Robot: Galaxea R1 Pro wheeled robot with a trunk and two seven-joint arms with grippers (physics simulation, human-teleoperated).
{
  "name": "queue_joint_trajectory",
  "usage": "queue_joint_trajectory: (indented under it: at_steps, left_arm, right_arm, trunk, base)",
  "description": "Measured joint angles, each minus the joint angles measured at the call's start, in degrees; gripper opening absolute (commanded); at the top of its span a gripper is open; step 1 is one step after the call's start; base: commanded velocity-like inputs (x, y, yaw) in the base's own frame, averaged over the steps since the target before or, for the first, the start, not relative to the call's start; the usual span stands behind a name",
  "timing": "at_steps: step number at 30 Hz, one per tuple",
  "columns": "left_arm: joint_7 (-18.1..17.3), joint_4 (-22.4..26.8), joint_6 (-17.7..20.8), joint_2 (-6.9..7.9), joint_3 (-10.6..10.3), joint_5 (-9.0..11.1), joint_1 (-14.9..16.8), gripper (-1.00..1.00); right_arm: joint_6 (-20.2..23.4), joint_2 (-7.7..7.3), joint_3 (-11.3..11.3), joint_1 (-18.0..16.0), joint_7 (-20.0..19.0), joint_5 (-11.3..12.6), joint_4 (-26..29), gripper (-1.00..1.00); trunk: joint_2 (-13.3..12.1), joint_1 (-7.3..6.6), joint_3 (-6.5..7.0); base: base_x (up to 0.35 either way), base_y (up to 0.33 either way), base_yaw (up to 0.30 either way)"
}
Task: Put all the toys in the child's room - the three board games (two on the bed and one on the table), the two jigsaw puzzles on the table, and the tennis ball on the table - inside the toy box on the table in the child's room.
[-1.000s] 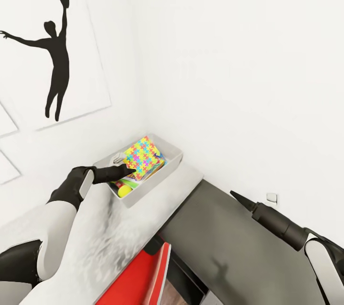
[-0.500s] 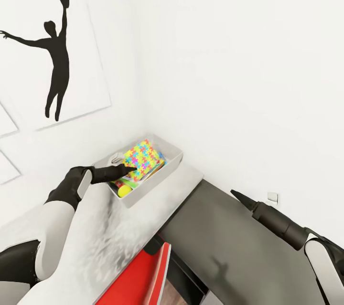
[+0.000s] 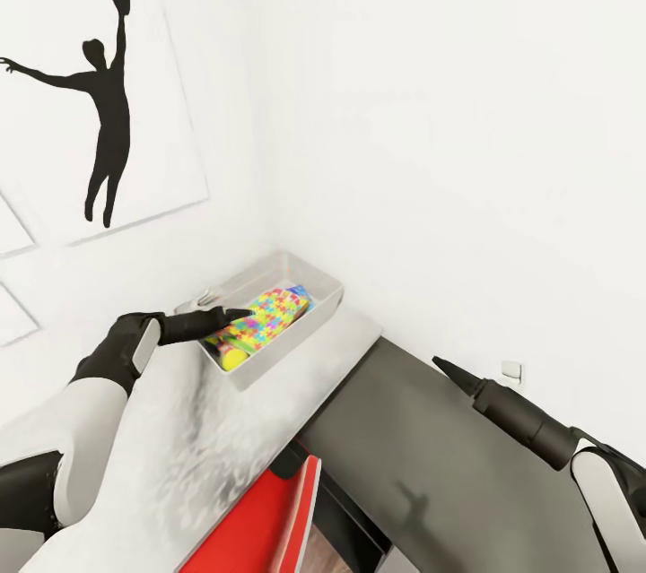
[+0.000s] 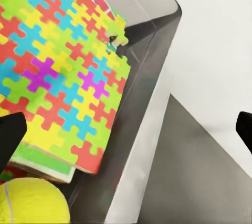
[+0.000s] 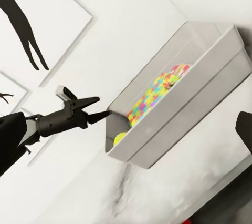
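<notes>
Toy box [image 3: 316, 315]: grey, open-topped, on pale table [image 3: 206, 456] in the wall corner.

Jigsaw puzzle [image 3: 260, 318]: multicoloured, lying flat inside the box atop other flat boxes, not gripped.

Tennis ball [image 3: 234, 360]: yellow, in the box's near end, just beside the puzzle.

Left gripper [image 3: 235, 315]: fingers spread, empty, hovering at the box's near-left rim above the puzzle.

Right gripper [image 3: 444, 367]: well apart from the box, over the dark surface [image 3: 449, 465]; spread or pressed together, cannot tell.

Wall print [image 3: 99, 98]: black silhouette figure.
</notes>
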State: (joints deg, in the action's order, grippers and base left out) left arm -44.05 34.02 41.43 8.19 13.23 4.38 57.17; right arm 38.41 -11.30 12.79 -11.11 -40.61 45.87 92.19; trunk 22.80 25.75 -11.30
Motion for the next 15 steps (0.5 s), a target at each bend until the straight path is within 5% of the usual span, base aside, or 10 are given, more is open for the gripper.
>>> queue_joint_trajectory:
  at_steps: [8,15]
  left_arm:
    - [-7.1,0.4,0.1,4.37,0.3,0.2,0.0,1.00]
    - [-14.6,0.5,0.2,10.48,0.6,0.4,0.0,1.00]
  right_arm:
    - [0.0,0.13,-0.1,0.0,0.1,0.0,0.0,1.00]
    - [0.0,0.14,-0.1,0.0,0.2,0.0,0.0,1.00]
  trunk:
    - [0.0,0.00,0.00]
    - [0.0,0.00,0.00]
  base:
    - [0.000,0.000,0.000]
    - [0.000,0.000,0.000]
